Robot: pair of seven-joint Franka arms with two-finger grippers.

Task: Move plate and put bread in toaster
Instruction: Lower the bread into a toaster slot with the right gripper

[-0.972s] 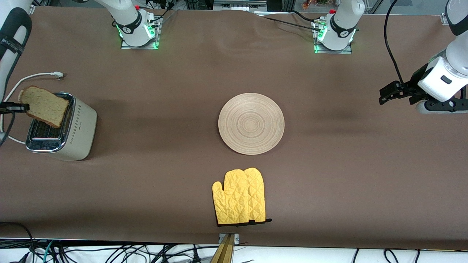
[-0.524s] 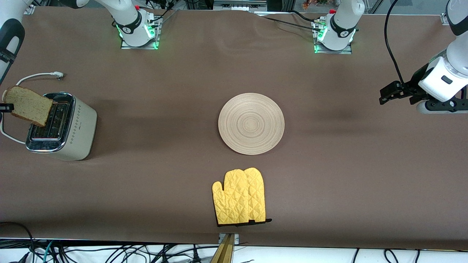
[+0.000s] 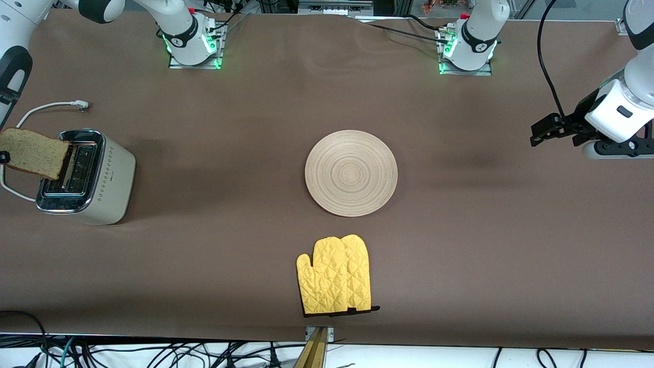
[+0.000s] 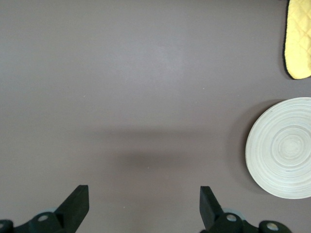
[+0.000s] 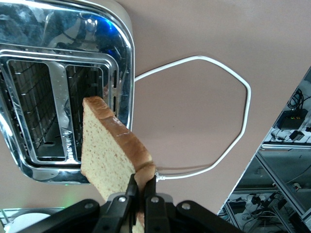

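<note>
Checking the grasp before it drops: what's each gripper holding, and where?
Right gripper pinches the bread by its crust edge, over the toaster. Left gripper holds nothing.

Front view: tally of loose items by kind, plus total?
Plate: 1
Bread, held in the right pincer over the toaster's edge: 1
Toaster: 1
Yellow oven mitt: 1
Total: 4

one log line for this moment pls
right gripper: shut on bread, over toaster edge, not in slot | left gripper: open, waiting over bare table | plate: mid-table, empty
</note>
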